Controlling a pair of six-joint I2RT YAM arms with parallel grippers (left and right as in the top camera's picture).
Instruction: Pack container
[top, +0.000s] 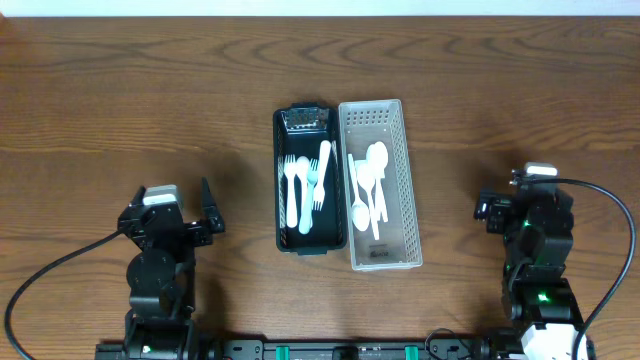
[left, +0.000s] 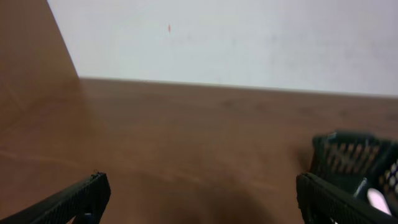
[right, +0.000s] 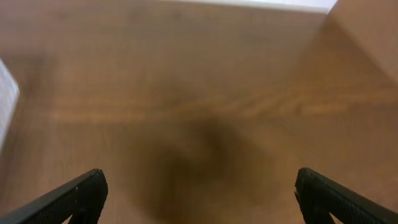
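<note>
Two baskets (top: 278, 180) (top: 409, 200), two claws (left: 202, 186) (right: 199, 180)

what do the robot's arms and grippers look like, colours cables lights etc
Both arms are black and jointed. The left arm carries a pale block near its wrist. The right arm carries a white block and small green lights. Each trails a thin black lead: the left cable and the right cable. The left gripper and right gripper have slim, black, tapering fingers.
</note>
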